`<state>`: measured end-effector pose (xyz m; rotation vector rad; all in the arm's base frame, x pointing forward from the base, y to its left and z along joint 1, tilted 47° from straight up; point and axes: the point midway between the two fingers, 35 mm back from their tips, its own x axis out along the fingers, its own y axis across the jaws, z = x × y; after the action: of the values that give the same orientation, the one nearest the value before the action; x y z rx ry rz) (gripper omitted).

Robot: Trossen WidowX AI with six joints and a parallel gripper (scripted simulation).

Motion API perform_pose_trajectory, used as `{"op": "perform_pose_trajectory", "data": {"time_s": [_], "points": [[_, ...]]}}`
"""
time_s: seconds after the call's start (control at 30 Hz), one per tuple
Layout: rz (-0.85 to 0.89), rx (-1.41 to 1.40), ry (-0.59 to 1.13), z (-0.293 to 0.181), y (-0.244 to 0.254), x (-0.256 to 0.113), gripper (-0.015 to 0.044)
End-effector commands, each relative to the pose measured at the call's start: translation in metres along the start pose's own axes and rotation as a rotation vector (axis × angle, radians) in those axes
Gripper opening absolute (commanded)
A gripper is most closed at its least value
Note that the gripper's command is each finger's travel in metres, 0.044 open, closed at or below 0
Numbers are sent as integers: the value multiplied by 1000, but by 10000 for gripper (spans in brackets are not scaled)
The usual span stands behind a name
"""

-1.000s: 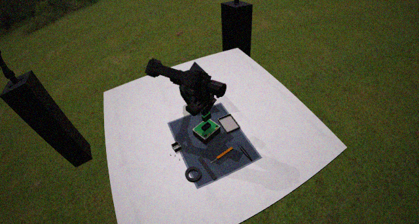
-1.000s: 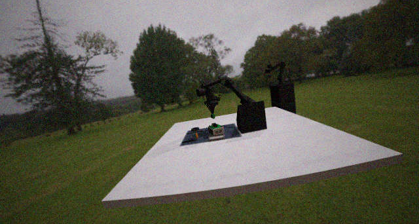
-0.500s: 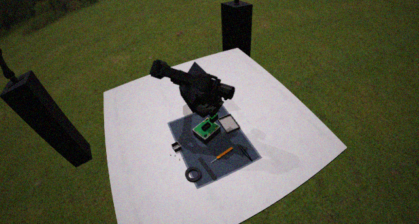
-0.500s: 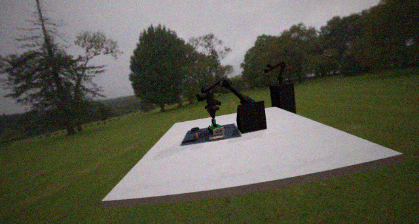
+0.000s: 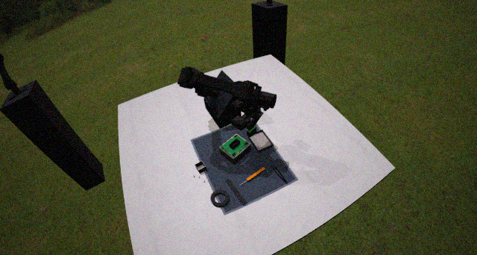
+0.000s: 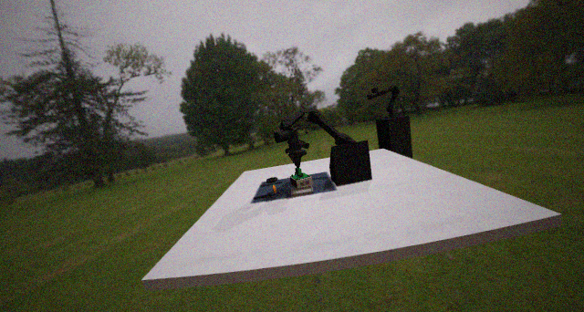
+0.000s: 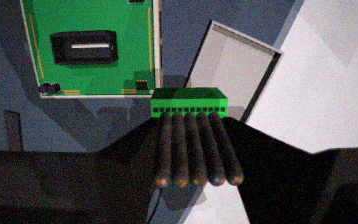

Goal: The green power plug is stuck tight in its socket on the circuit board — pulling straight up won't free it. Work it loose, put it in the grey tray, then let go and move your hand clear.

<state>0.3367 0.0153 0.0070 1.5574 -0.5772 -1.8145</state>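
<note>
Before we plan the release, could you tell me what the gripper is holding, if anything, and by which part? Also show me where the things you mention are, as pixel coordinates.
The green power plug point(image 5: 252, 130) point(image 7: 189, 101), apparently by its cable side.

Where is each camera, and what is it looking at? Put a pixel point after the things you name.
Top: high above the table point(image 5: 168, 210), looking steeply down; the black arm point(image 5: 220, 87) point(image 6: 326, 126) and grey tray point(image 5: 261, 140) point(image 7: 240, 70) show.
Exterior: off to one side, a bit above the table, looking across it towards trees; the arm shows from its base to its pincer point(image 6: 298, 167) point(image 7: 192, 117).
Wrist: on the arm, looking down past the pincer's dark fingers, which hold the green plug point(image 7: 189, 102).
Top and wrist both show the tray.
</note>
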Motion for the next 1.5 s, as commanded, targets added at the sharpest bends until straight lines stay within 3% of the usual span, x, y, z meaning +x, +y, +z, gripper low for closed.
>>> {"op": "perform_pose_trajectory", "data": {"time_s": [0.0, 0.63, 0.93, 1.47], "points": [[-4, 4, 1, -5, -14, 0, 0], [-6, 5, 2, -16, -49, 0, 0], [-5, 5, 2, -16, -49, 32, 0], [-5, 5, 3, -17, -49, 45, 0]]}}
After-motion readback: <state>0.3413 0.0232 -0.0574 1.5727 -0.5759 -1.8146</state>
